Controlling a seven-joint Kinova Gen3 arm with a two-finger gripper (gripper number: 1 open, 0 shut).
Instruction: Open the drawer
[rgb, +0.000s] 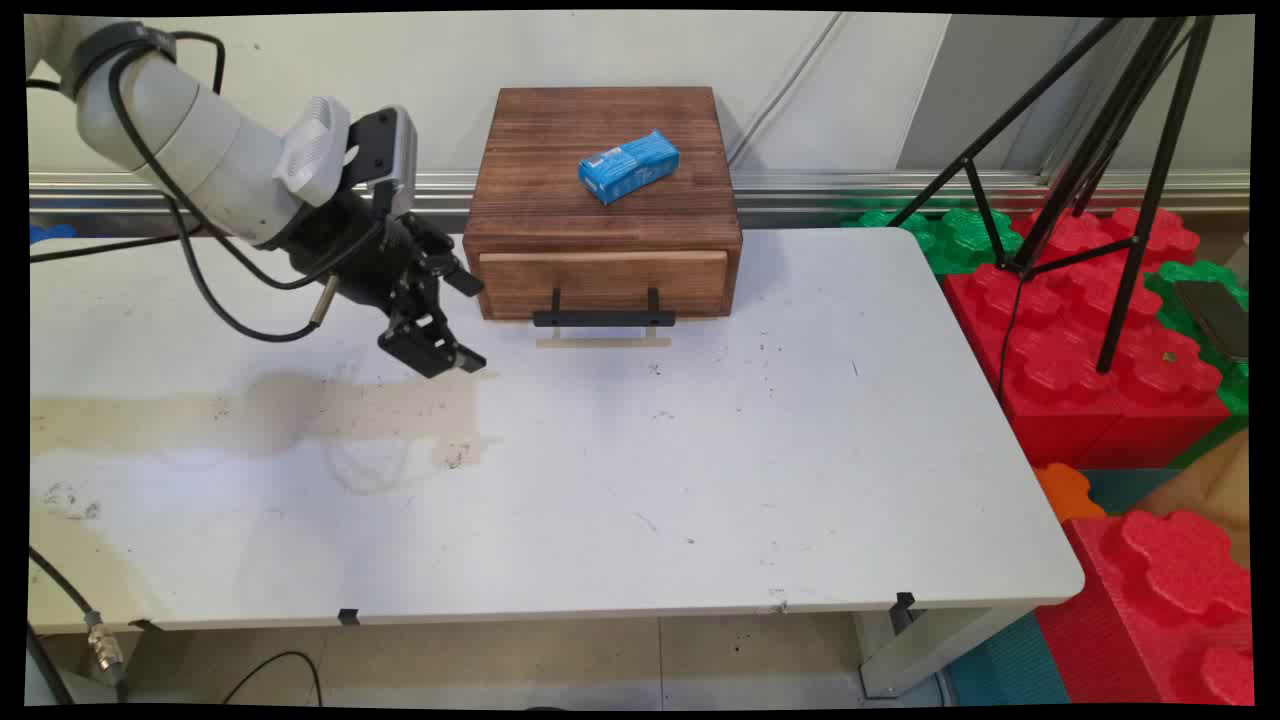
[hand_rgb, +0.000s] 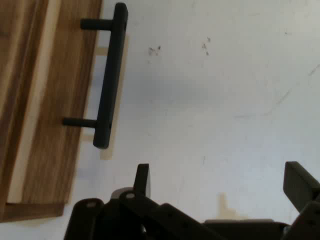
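Observation:
My black gripper (rgb: 462, 318) hangs open just above the table, left of a brown wooden drawer box (rgb: 603, 200). Nothing is between its fingers. The box's drawer is shut, and its black bar handle (rgb: 603, 318) sticks out toward the table's near side, a short way right of my fingers. In the hand view the handle (hand_rgb: 110, 75) runs up the left side beside the wooden drawer front (hand_rgb: 55, 100), and my two fingertips (hand_rgb: 142, 181) rise from the bottom over bare white table. A blue packet (rgb: 628, 165) lies on top of the box.
The white table (rgb: 640, 480) has my arm's brownish shadow (rgb: 300, 410) under and left of my hand. A black tripod (rgb: 1100, 180) stands off the right edge over red and green foam blocks (rgb: 1100, 350). Cables hang at the left.

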